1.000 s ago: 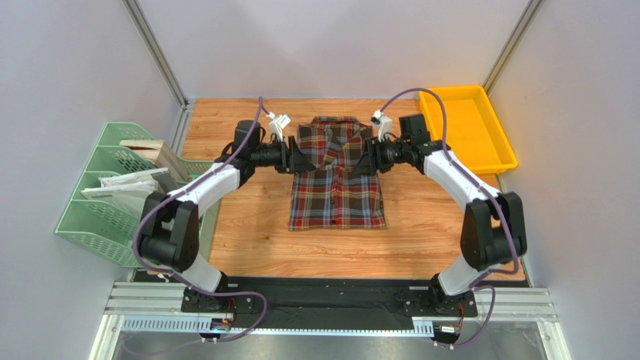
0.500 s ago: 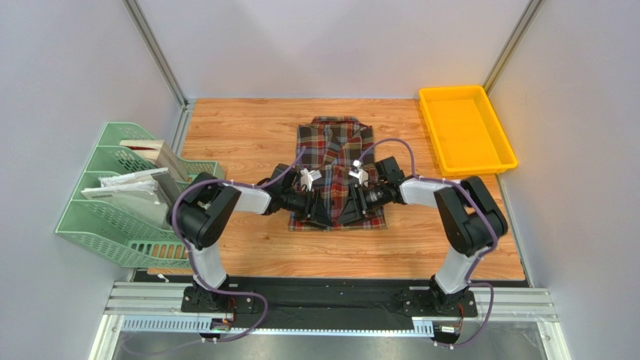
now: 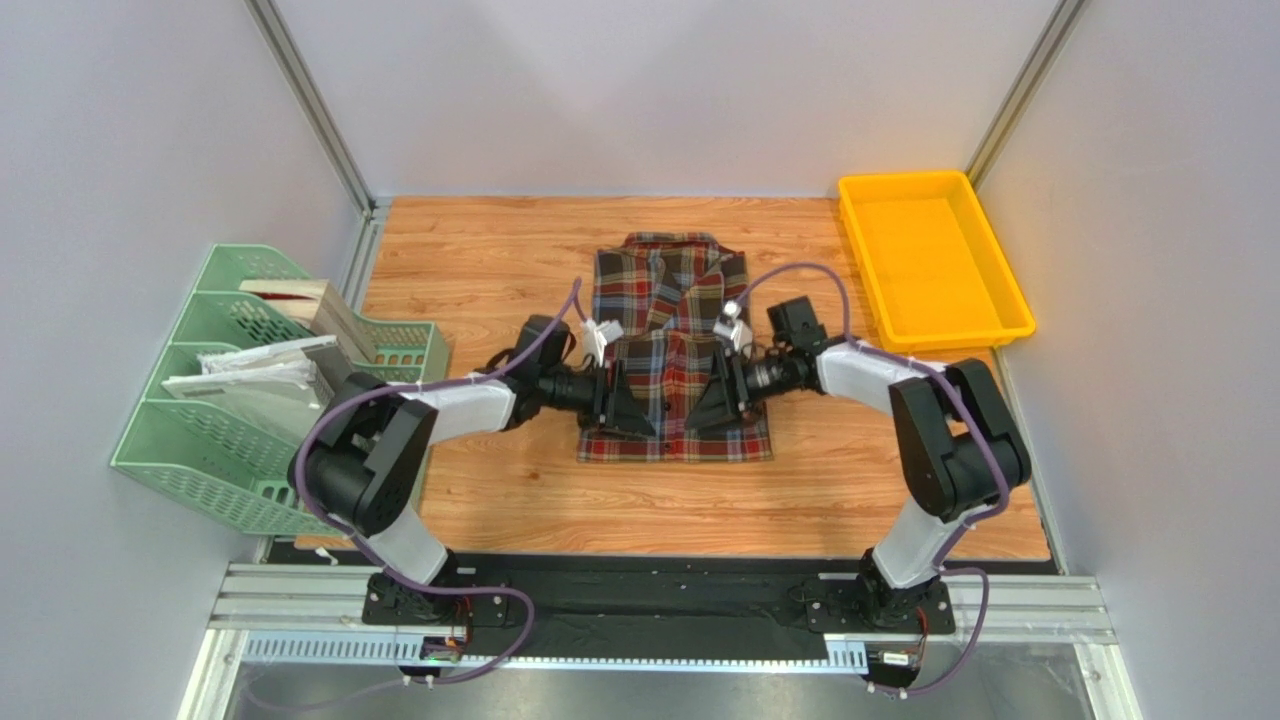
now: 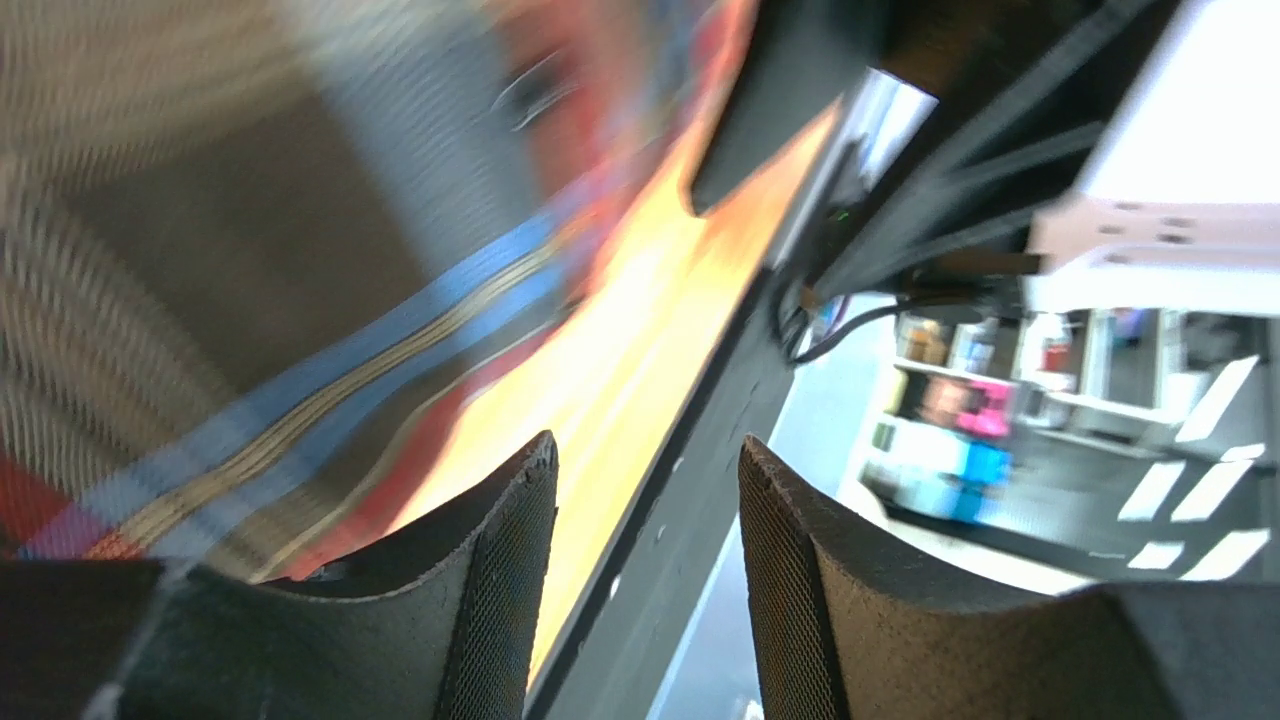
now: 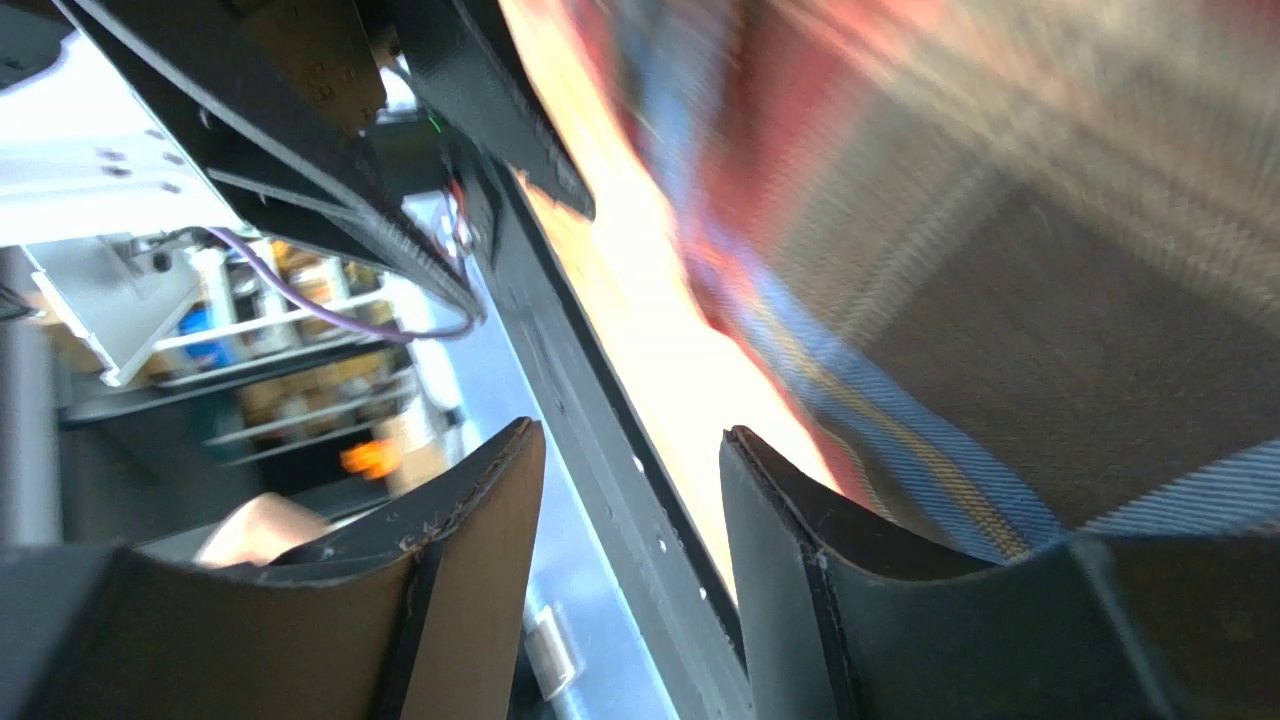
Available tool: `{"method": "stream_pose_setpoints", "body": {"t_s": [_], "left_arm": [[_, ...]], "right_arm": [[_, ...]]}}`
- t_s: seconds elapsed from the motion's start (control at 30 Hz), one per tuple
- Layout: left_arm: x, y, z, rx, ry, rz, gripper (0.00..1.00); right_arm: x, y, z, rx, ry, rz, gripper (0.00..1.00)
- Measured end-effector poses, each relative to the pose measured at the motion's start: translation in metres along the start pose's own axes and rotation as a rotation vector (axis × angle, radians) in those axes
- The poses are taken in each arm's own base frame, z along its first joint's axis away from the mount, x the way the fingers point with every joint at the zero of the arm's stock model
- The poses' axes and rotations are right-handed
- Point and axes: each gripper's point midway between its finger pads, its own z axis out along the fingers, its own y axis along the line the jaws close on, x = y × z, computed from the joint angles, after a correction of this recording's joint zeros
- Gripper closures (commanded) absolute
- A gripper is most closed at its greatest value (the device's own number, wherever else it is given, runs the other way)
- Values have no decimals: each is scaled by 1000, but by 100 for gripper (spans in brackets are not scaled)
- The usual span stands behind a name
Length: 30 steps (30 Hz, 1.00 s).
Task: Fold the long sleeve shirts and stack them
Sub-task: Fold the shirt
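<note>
The plaid flannel shirt (image 3: 673, 338) lies flat on the wooden table, folded into a narrow rectangle with its collar at the far end. My left gripper (image 3: 625, 402) reaches over its lower left part and my right gripper (image 3: 720, 393) over its lower right part, facing each other. In the left wrist view the blurred plaid cloth (image 4: 226, 255) fills the upper left, and the left gripper (image 4: 646, 450) is open with nothing between its fingers. In the right wrist view the cloth (image 5: 1052, 225) fills the upper right, and the right gripper (image 5: 624, 435) is open and empty.
A yellow tray (image 3: 1016, 308) stands at the back right of the table. A green file rack (image 3: 196, 450) holding papers and a board stands at the left edge. Grey walls close in the left, right and back sides.
Both grippers came from the shirt's shoulders down to its lower half, then drew slightly apart and back. The shirt's outline looks the same.
</note>
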Motion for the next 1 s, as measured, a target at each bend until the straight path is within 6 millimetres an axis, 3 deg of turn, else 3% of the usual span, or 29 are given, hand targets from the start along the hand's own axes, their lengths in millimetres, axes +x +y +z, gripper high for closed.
{"method": "stream_pose_setpoints", "body": {"t_s": [0.13,0.23,0.33,0.43,0.5,0.57,0.77,1.0], "left_arm": [[-52,-41,-13,48,-108,184,46],[-98,-55,-10,52,-170,260,47],[-129,-38,3,14,-192,246,47],[-147,2,20,-42,-189,165,50],[-150,38,28,-90,-175,72,50],[-145,64,33,-102,-146,-13,50],[-143,63,26,-106,-152,-34,52],[-95,52,4,-130,-118,-20,51]], "right_arm": [[-55,27,-26,3,-115,-172,50],[-88,27,-35,20,-161,-231,52],[-111,3,-30,44,-165,-217,52],[-123,-35,-17,68,-142,-148,53],[-122,-62,-6,82,-118,-90,53],[-118,-71,0,54,-95,-40,53],[-113,-70,3,19,-104,-48,53],[-72,-53,0,23,-73,-26,52]]}}
